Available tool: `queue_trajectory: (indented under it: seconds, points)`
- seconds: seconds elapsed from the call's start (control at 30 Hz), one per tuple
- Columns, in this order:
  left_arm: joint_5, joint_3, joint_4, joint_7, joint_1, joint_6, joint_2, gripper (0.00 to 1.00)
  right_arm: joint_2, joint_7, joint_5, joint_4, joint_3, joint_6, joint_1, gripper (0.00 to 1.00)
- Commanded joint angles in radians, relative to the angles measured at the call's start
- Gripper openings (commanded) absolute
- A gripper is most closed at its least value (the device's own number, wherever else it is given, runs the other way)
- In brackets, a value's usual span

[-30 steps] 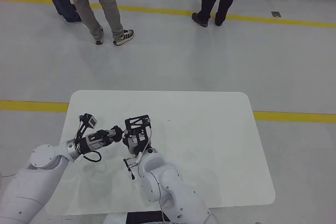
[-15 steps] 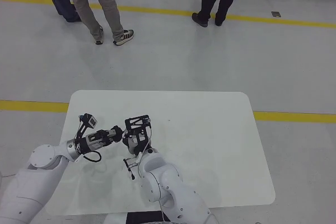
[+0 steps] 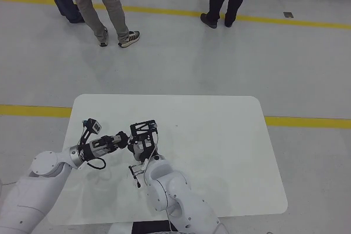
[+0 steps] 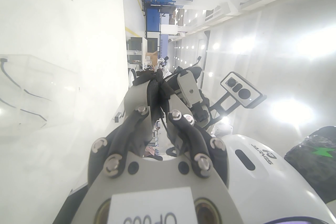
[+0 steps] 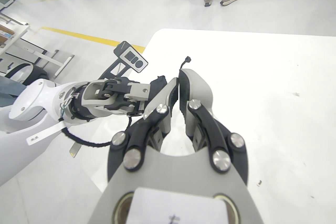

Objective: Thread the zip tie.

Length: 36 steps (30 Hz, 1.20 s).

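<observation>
Above the table (image 3: 222,128), left gripper (image 3: 123,140) meets right gripper (image 3: 134,145); the left wrist camera shows fingers (image 4: 135,101) closed, their catch unclear; the right's shows fingers (image 5: 198,88) pinching the zip tie (image 5: 187,59), which a misaligned push could buckle.

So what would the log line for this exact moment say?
right tool: shut on zip tie, head end sticking out past tips | left tool: shut, tip close beside right tool | both above table
</observation>
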Motion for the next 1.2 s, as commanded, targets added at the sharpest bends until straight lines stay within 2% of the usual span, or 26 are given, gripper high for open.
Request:
queue_trajectory:
  seconds: [0.0, 0.43, 0.57, 1.17]
  points:
    - [0.000, 0.000, 0.000, 0.000, 0.000, 0.000, 0.000, 0.00, 0.000, -0.001, 0.001, 0.000, 0.000, 0.000, 0.000, 0.06]
    - [0.000, 0.000, 0.000, 0.000, 0.000, 0.000, 0.000, 0.00, 0.000, -0.001, 0.004, 0.002, 0.000, 0.000, 0.000, 0.09]
    - [0.000, 0.000, 0.000, 0.000, 0.000, 0.000, 0.000, 0.00, 0.000, 0.004, 0.003, 0.002, 0.001, 0.000, -0.001, 0.15]
    - [0.000, 0.000, 0.000, 0.000, 0.000, 0.000, 0.000, 0.00, -0.003, 0.000, 0.023, 0.011, 0.000, -0.009, 0.010, 0.13]
